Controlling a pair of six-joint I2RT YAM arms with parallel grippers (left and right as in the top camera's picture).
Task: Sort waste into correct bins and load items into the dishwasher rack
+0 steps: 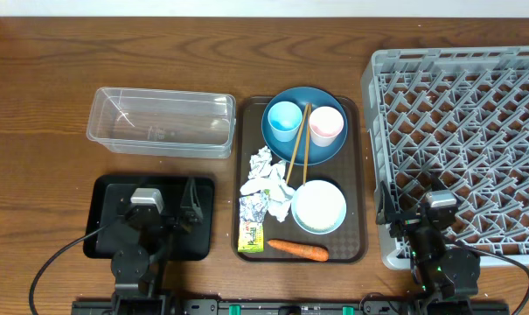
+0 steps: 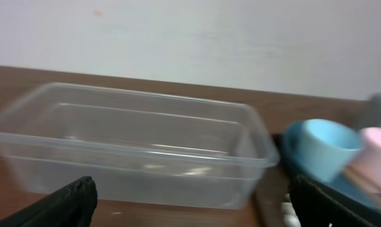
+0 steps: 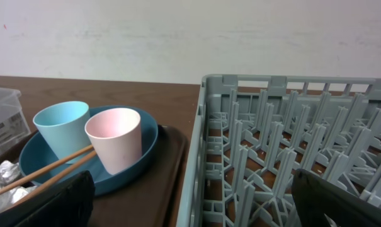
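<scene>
Standing by the table, I see both arms at the near edge with nothing in them. The left gripper (image 2: 191,208) hangs over the black tray (image 1: 102,241) with its fingers spread wide. The right gripper (image 3: 190,205) sits just as wide over the near corner of the rack (image 1: 474,96). All the waste lies on the brown tray (image 1: 362,188): napkins (image 1: 262,175) in the middle, then a wrapper (image 1: 250,234) and a carrot (image 1: 297,249) along its near side.

I'd start with the napkins, since the left arm is closest. They press against the chopsticks (image 1: 297,144) and the bowl (image 1: 319,206). Come straight down on the lump furthest from both, pinch it high, and lift clear before swinging toward the clear tub (image 1: 159,122) or the black tray, whichever takes paper.
</scene>
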